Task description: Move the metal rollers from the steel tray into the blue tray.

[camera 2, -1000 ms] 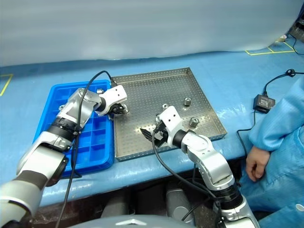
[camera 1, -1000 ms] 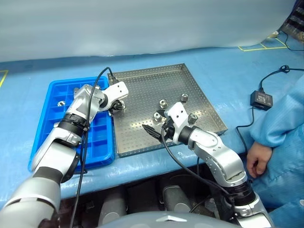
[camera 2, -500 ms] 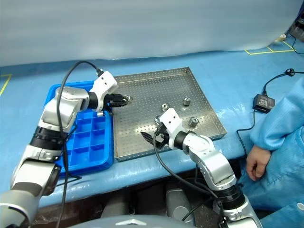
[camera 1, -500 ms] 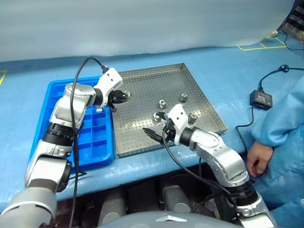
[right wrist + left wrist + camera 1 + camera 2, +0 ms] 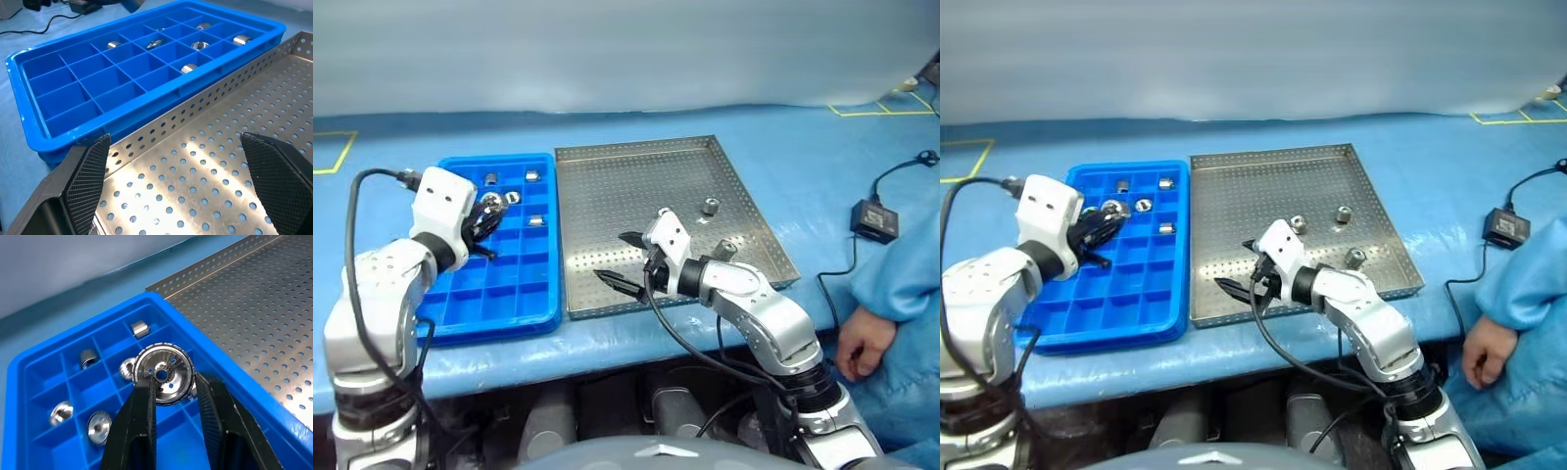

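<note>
Your left claw (image 5: 173,396) pinches a metal roller (image 5: 163,374) by its rim above the blue tray (image 5: 524,318); releasing early could bounce it into a filled compartment, while the right claw (image 5: 178,166) gapes wide.

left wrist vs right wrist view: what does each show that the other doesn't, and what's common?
Left wrist view alone: the left gripper shut on a metal roller, held above the blue tray, its dark central hole facing the camera.

Right wrist view alone: the right gripper open with nothing between its fingers, low over the steel tray, and the blue tray's many vacant compartments.

Both: the blue tray beside the steel tray's perforated floor, with several rollers already lying in compartments.
</note>
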Robot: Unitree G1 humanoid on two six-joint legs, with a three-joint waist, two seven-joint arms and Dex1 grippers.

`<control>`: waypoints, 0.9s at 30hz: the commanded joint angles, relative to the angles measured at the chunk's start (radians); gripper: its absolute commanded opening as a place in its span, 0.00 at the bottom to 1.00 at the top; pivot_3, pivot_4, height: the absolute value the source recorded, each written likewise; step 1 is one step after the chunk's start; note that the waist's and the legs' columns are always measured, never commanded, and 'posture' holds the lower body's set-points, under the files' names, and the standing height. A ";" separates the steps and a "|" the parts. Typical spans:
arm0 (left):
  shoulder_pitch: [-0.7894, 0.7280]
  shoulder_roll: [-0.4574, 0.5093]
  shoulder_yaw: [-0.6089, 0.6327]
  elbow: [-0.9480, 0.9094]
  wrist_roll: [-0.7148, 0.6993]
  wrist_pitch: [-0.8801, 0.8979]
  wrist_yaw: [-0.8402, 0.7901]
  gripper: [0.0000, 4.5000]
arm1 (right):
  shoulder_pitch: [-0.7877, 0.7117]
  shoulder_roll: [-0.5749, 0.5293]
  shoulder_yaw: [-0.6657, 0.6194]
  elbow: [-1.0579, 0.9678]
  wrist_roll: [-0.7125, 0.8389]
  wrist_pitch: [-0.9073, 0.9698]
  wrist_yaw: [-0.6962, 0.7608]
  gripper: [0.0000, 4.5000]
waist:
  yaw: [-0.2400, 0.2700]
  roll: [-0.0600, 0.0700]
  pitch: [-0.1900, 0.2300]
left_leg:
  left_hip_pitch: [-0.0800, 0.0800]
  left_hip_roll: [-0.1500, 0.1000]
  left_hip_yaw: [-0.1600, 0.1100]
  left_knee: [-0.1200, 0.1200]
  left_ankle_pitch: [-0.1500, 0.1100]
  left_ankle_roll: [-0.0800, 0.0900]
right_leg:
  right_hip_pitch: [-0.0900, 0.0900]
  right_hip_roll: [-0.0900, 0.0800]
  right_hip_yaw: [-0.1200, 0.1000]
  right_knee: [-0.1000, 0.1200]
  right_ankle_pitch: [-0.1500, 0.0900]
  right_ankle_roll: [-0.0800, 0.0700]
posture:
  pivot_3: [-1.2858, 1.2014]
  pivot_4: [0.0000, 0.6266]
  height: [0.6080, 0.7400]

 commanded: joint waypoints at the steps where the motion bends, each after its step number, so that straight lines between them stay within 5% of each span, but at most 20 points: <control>1: 0.076 -0.026 0.066 -0.185 0.004 0.096 0.056 0.19 | -0.049 0.022 -0.002 0.013 0.020 -0.003 0.015 1.00 | 0.017 -0.001 0.000 | 0.000 0.000 0.000 0.000 0.000 0.000 | 0.000 0.000 0.000 0.000 0.000 0.000 | 0.57 0.24 1.00; 18: 0.393 -0.098 0.158 -0.210 -0.140 0.017 0.257 0.19 | -0.125 0.032 0.043 0.077 0.013 0.005 0.079 1.00 | 0.109 -0.001 0.000 | 0.000 0.001 -0.004 -0.001 0.000 -0.001 | 0.000 -0.003 -0.007 -0.002 -0.002 -0.003 | 0.62 0.24 1.00; 25: 0.353 -0.104 0.152 -0.210 -0.204 -0.009 0.279 0.71 | -0.111 0.027 0.041 0.052 0.006 0.013 0.063 1.00 | 0.110 -0.001 0.000 | -0.001 0.002 -0.004 -0.001 0.000 -0.001 | -0.001 -0.004 -0.008 -0.002 -0.002 -0.003 | 0.60 0.24 1.00; 27: 0.319 -0.103 0.149 -0.210 -0.224 0.000 0.274 0.71 | -0.106 0.021 0.036 0.043 0.000 0.017 0.053 1.00 | 0.109 -0.001 0.000 | -0.001 0.002 -0.004 -0.001 0.000 -0.001 | -0.001 -0.004 -0.008 -0.002 -0.002 -0.004 | 0.60 0.24 1.00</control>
